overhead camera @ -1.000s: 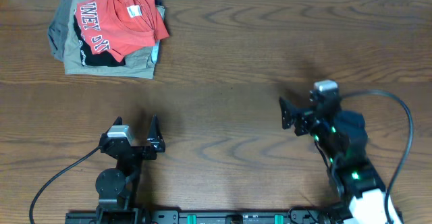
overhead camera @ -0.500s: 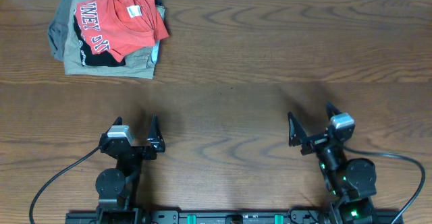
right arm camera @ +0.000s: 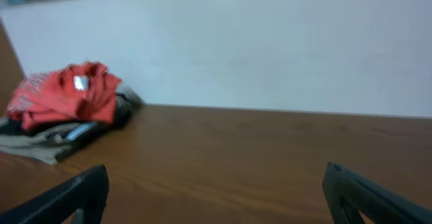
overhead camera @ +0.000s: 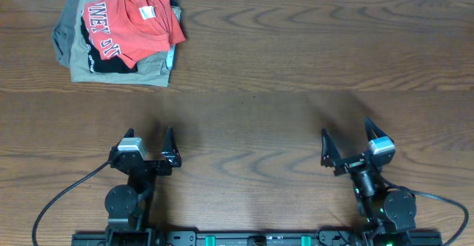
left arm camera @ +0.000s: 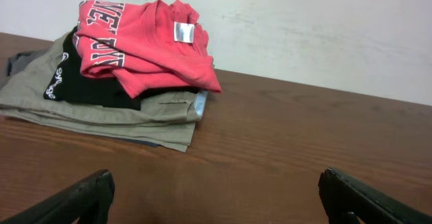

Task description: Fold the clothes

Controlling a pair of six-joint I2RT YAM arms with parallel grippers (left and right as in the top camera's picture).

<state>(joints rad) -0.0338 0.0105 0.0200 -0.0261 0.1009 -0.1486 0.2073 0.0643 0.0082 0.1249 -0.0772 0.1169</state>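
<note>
**Left arm parked, right arm still moving, shirt waiting up top**

The red-orange T-shirt (overhead camera: 144,20) sits crumpled atop the pile (overhead camera: 85,64) at the bench's (overhead camera: 296,68) far-left corner. Left gripper (overhead camera: 150,151) and right gripper (overhead camera: 346,144): fingers spread, empty. Soft, light, floppy cotton, best pinched at the shoulder seams.

Two black arms. Left gripper (overhead camera: 150,151): black pointed fingers, grey-white block on the wrist, round black joint housing behind, one black cable curving off to the side. Right gripper (overhead camera: 347,148): same black fingers, same grey-white block, green lights on the joint below, black cable looping outward.
</note>
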